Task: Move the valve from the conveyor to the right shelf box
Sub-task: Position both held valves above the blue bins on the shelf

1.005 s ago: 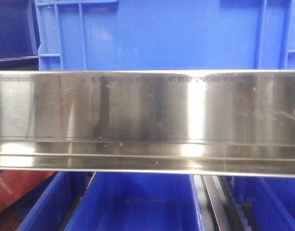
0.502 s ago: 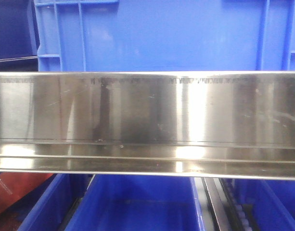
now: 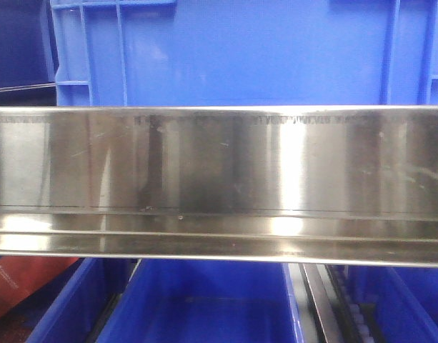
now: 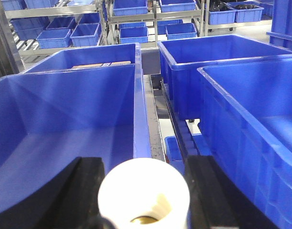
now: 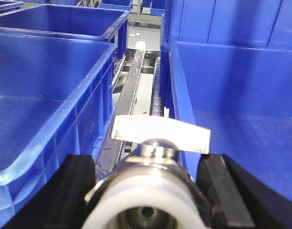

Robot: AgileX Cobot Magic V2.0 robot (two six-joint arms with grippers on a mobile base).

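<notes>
In the left wrist view, a valve's white capped end (image 4: 143, 191) fills the gap between the black fingers (image 4: 86, 186), and my left gripper (image 4: 145, 167) is shut on it, above the wall between two blue boxes. The right wrist view shows a silver valve (image 5: 153, 164) with a white end cap and a flat white tab (image 5: 160, 133). My right gripper (image 5: 148, 167) is shut on it, over the gap between a left box (image 5: 41, 95) and a tall right shelf box (image 5: 231, 95). The conveyor is out of view.
A stainless shelf beam (image 3: 219, 179) spans the front view, with a blue box (image 3: 240, 50) above and another (image 3: 204, 300) below. Under the left gripper lie a large blue box (image 4: 65, 124) and a box to its right (image 4: 250, 119). A roller track (image 5: 131, 90) runs between boxes.
The shelf beam sits slightly lower in the front view than a second ago, and has stayed still over the last half second.
</notes>
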